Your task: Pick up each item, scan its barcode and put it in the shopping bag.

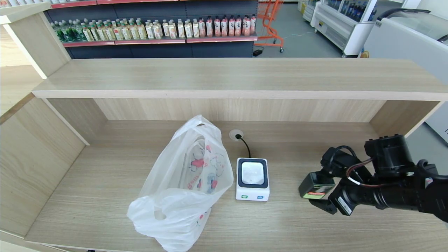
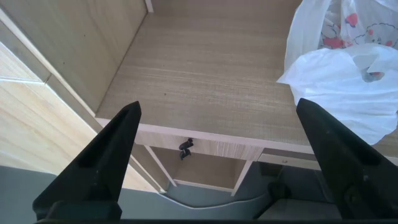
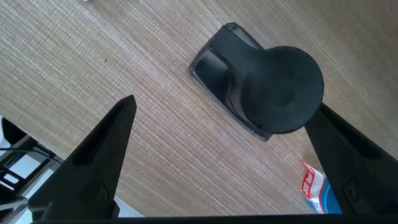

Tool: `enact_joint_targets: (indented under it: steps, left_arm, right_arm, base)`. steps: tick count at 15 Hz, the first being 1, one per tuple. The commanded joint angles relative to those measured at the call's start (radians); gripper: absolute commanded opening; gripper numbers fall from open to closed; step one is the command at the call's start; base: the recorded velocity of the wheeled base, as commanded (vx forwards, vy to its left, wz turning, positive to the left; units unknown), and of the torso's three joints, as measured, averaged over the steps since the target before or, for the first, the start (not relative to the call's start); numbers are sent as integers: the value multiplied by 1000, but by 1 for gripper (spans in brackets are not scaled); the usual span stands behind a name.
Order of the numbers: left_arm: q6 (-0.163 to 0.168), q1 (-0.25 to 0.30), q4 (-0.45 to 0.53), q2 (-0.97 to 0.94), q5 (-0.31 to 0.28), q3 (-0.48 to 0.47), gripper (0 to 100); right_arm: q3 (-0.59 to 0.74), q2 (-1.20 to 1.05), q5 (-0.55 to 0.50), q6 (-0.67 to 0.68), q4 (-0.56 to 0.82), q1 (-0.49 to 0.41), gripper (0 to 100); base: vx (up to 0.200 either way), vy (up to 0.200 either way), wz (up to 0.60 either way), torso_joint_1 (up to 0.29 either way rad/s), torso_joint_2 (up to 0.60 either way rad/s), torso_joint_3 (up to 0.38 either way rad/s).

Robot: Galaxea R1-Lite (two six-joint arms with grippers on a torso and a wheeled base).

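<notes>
A white plastic shopping bag [image 1: 182,189] slumps on the wooden counter [image 1: 105,196] with printed packets showing through it. Just right of it sits the white barcode scanner [image 1: 252,178] with its dark glass face up. My right arm [image 1: 371,189] hangs over the counter to the right of the scanner. My right gripper [image 3: 222,107] is open and holds a dark box on its suction cup. A corner of a red, white and blue packet [image 3: 317,190] lies beside it. My left gripper [image 2: 217,104] is open and empty over the counter's front edge, left of the bag [image 2: 348,74].
The counter is boxed in by a raised back shelf [image 1: 238,77] and wooden side walls [image 1: 38,157]. A black cable [image 1: 245,145] runs from the scanner to a round hole in the counter. Bare wood lies left of the bag and in front of the scanner.
</notes>
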Motion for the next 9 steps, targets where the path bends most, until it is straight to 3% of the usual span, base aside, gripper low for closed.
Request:
enact_joint_targets:
  steps: [1, 6, 7, 9]
  left_arm:
    - [0, 0, 0, 0, 1, 0, 100]
    - [0, 0, 0, 0, 1, 0, 100]
    - [0, 0, 0, 0, 1, 0, 100]
    - [0, 0, 0, 0, 1, 0, 100]
  right_arm:
    - [-2, 44, 0, -2, -24, 15, 100]
    - [-5, 117, 0, -9, -126, 37, 100]
    - [-5, 128, 0, -9, -144, 37, 0]
    - [-5, 150, 0, -4, -161, 43, 0]
  base:
    - [0, 0, 0, 0, 0, 0]
    - [0, 0, 0, 0, 0, 0]
    - [0, 0, 0, 0, 0, 0]
    - [0, 0, 0, 0, 0, 0]
